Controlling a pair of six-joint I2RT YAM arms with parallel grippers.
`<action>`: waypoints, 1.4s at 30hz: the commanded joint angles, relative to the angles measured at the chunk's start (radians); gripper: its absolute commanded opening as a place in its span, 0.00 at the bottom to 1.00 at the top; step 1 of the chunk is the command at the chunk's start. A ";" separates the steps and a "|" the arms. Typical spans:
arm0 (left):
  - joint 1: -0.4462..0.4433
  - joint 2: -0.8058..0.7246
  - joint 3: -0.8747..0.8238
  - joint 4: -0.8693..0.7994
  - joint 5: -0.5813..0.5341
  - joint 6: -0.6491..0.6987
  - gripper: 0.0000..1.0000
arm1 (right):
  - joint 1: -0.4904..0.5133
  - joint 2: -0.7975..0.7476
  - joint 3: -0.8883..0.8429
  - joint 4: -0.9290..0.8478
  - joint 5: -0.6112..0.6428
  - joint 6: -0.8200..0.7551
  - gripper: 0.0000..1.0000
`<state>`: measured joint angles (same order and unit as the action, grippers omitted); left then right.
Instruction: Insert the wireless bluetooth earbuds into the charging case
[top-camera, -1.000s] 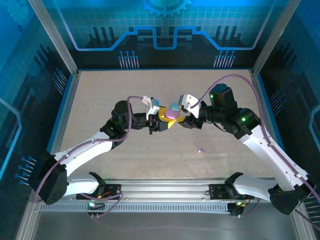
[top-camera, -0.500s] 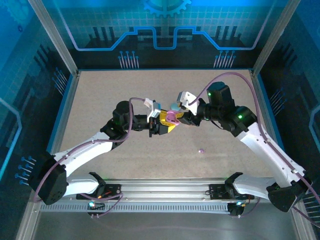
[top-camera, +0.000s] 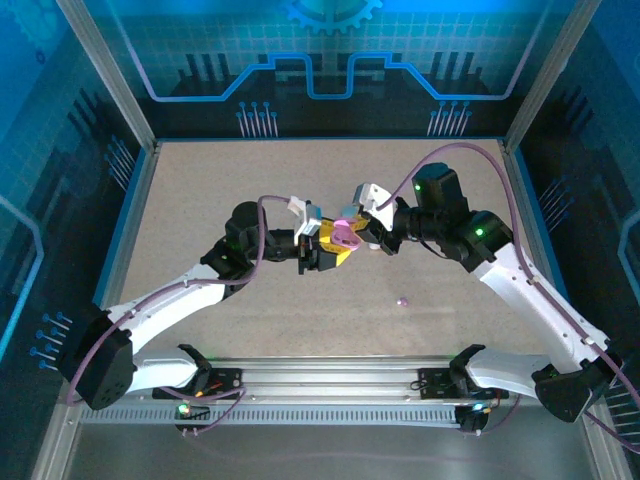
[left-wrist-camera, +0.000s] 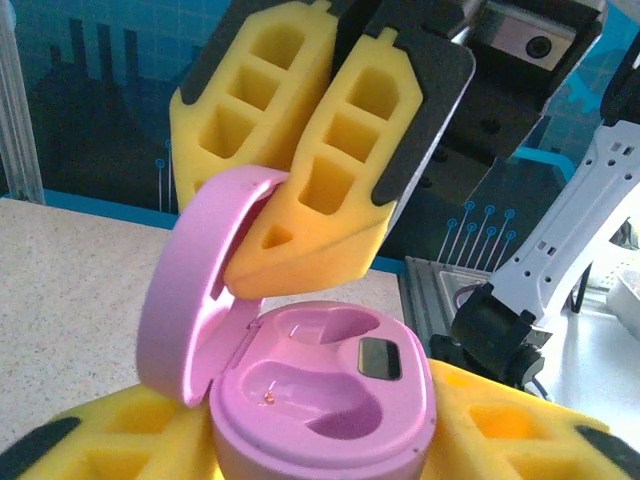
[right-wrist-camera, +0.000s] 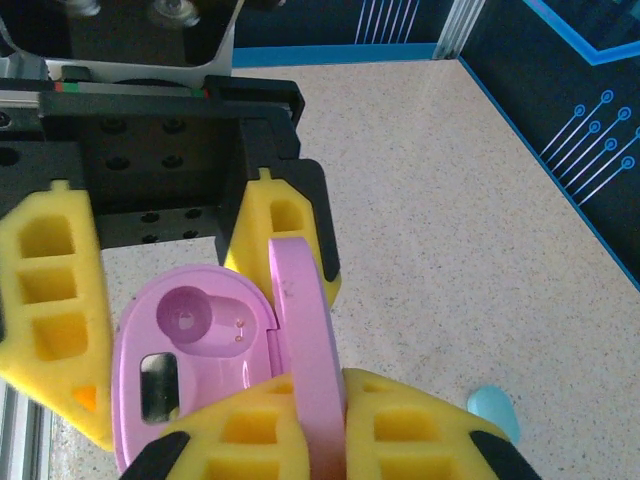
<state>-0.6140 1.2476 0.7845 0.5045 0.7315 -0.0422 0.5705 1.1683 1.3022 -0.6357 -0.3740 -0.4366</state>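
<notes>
Currently we note the left gripper (top-camera: 328, 247) clamping the pink pebble-shaped plastic charging case (left-wrist-camera: 330, 400), the right gripper (top-camera: 356, 233) pinched shut on its raised lid (left-wrist-camera: 180, 300), and the tiny purple plastic earbud (top-camera: 402, 299) lying well apart on the near side, nearer the right arm.

Arms reach inward; left end effector (top-camera: 333, 250) and right end effector (top-camera: 356, 235) meet, both clamped.

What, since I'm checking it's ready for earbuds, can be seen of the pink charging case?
The pink charging case is glossy, pebble-shaped plastic, held above the table. Its hinged lid stands open, pinched by the right gripper; the left gripper clamps the base. Inside are two empty earbud wells and a small dark window.
</notes>
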 joint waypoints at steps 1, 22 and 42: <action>-0.004 -0.008 0.028 -0.002 -0.009 0.015 0.51 | 0.011 -0.004 0.035 0.002 -0.042 0.008 0.03; -0.005 0.003 0.032 -0.007 0.009 0.030 0.52 | 0.010 0.002 0.026 0.016 -0.026 0.034 0.03; -0.005 -0.010 0.008 0.042 -0.024 0.025 0.33 | 0.010 -0.012 0.030 0.018 0.026 0.078 0.27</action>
<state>-0.6182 1.2480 0.7845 0.5018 0.7235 -0.0196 0.5713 1.1683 1.3052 -0.6277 -0.3660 -0.3908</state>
